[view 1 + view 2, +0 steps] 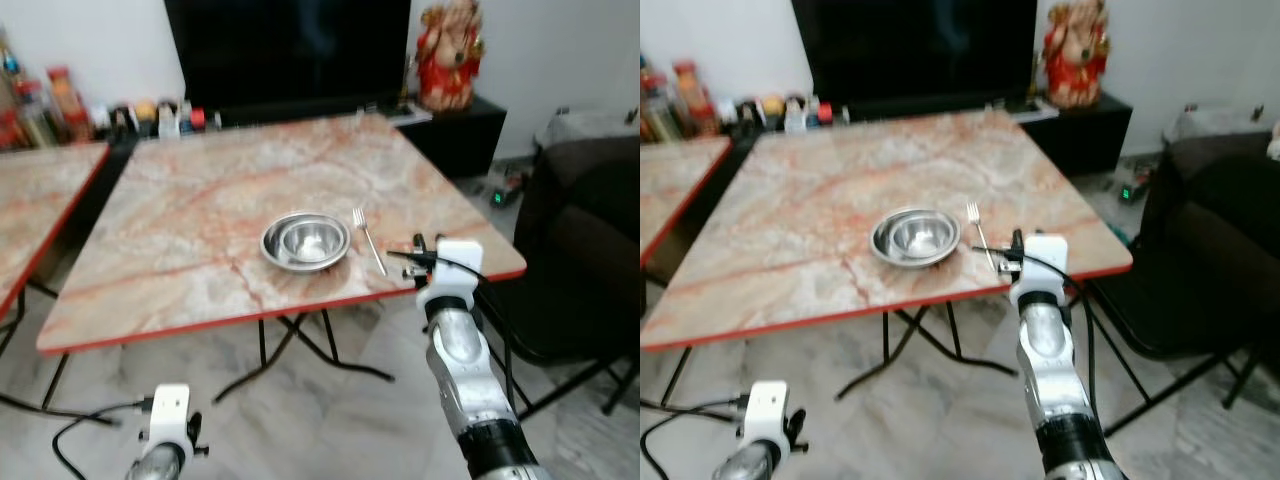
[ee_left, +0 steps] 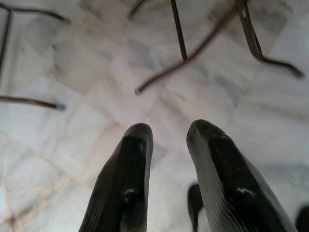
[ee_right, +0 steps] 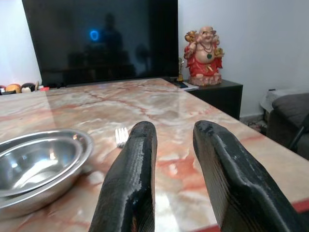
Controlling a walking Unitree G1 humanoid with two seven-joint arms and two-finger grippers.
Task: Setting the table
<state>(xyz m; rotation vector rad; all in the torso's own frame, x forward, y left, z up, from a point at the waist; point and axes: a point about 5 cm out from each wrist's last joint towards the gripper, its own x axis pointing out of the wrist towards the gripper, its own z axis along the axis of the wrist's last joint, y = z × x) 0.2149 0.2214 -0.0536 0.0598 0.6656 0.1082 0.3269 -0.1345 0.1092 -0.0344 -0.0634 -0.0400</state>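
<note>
A steel bowl [image 1: 310, 240] sits nested in a shallow steel plate [image 1: 272, 247] near the front edge of the marble-patterned table [image 1: 200, 210] with its red rim, both shiny and catching the light. Just to the right lies a silver fork [image 1: 368, 240], tines pointing away toward the TV [image 1: 288, 50] (no writing readable anywhere). The right gripper [image 3: 176, 140] hovers at the table's front edge beside the fork, black fingers apart, nothing between them. The left gripper [image 2: 169, 140] hangs low over the pale tiled floor [image 2: 87, 72] by the table legs [image 2: 193, 48], fingers parted, holding nothing. A red laughing Buddha figure [image 3: 205, 55] stands on the dark cabinet [image 1: 470, 125]
</note>
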